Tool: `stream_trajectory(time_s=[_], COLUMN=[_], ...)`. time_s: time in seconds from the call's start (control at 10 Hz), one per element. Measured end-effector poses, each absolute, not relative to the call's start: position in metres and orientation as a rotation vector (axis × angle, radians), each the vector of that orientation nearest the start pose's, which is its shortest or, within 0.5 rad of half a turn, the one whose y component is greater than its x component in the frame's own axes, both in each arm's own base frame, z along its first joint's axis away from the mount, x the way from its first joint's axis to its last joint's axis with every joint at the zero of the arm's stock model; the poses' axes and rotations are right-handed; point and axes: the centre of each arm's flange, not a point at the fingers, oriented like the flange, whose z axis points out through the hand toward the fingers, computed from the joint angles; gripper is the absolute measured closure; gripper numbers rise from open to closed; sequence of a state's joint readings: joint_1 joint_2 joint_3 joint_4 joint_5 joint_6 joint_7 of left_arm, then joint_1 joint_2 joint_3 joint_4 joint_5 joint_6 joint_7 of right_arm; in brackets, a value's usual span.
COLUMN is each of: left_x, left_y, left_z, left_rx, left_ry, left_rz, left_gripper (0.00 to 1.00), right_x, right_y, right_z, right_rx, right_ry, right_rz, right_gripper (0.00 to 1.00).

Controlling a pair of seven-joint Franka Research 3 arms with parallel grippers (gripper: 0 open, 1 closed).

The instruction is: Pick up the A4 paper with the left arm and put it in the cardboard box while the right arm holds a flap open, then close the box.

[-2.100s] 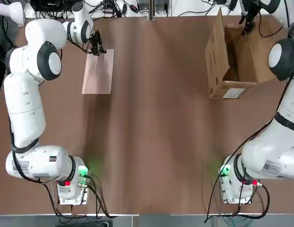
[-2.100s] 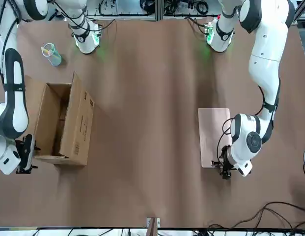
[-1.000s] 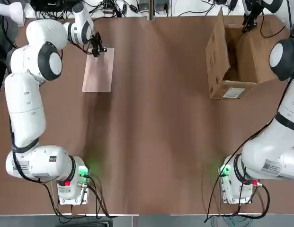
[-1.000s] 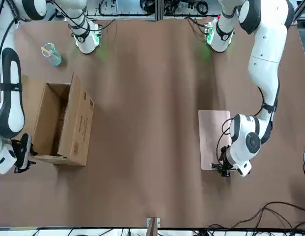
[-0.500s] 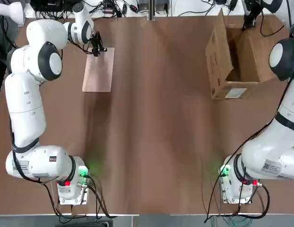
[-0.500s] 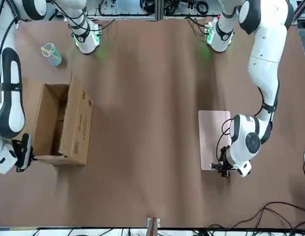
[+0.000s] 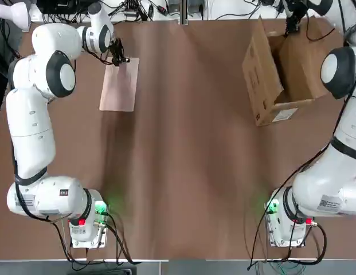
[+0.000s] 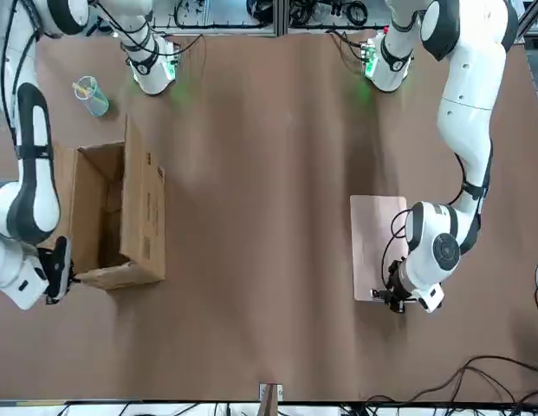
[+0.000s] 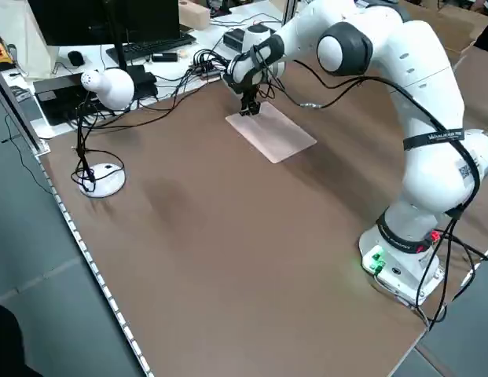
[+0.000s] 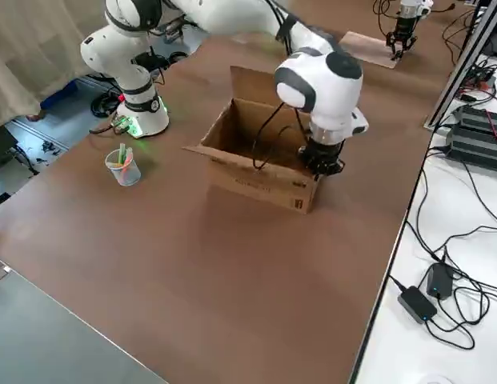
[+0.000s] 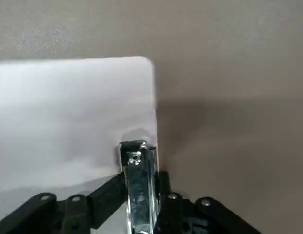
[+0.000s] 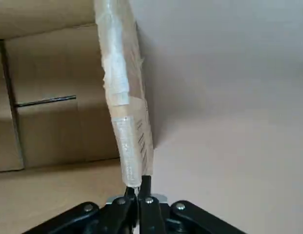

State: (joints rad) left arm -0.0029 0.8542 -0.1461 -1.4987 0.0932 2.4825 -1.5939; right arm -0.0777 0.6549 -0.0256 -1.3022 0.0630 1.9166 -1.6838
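The A4 paper (image 7: 119,86) lies flat on the brown table at the far left, its metal clip (image 11: 138,165) at the far short edge. My left gripper (image 7: 117,58) stands over that edge, shut on the clip (image 9: 249,107). The cardboard box (image 7: 261,74) sits at the far right, open, with one long flap upright and a white label (image 7: 285,114) on its near side. My right gripper (image 7: 291,22) is at the box's far end, shut on the taped edge of a flap (image 12: 124,122). In the front view the right gripper (image 8: 59,276) is beside the box (image 8: 139,217).
A clear plastic cup (image 8: 91,95) with small items stands near the right arm's base. A white lamp with a round foot (image 9: 102,179) stands on the table near its left edge. Cables and equipment line the far edge. A wide bare stretch of table lies between paper and box.
The left fingers have closed onto the clip. The right gripper has shut on the flap and pulled it, turning the box a little and shifting it towards the table's middle.
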Motion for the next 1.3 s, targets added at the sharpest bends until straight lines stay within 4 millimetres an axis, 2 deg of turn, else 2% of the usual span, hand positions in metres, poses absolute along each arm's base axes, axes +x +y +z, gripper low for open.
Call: stream_trajectory(time_s=[0.1, 0.2, 0.5, 0.8, 1.0, 1.3], left_x=[0.72, 0.721, 0.721, 0.723, 0.729, 0.731], left_y=[-0.09, -0.09, -0.091, -0.092, -0.091, -0.086], left_z=[0.177, 0.178, 0.178, 0.182, 0.211, 0.289], left_rx=[-2.472, -2.475, -2.478, -2.482, -2.476, -2.462], left_ry=[-2.151, -2.153, -2.154, -2.156, -2.149, -2.132], left_rz=[-0.094, -0.098, -0.101, -0.108, -0.108, -0.127], left_gripper=[0.7, 0.82, 0.97, 0.97, 0.97, 0.97], right_x=[0.725, 0.723, 0.711, 0.69, 0.669, 0.646], right_y=[-0.041, -0.014, 0.072, 0.183, 0.255, 0.332], right_z=[0.361, 0.37, 0.394, 0.402, 0.404, 0.412], right_rx=[-2.203, -2.221, -2.238, -2.278, -2.294, -2.346], right_ry=[-2.141, -2.112, -2.031, -1.95, -1.92, -1.868], right_rz=[0.0, 0.009, 0.003, 0.005, -0.012, -0.127], right_gripper=[0.96, 0.96, 0.96, 0.96, 0.96, 0.96])
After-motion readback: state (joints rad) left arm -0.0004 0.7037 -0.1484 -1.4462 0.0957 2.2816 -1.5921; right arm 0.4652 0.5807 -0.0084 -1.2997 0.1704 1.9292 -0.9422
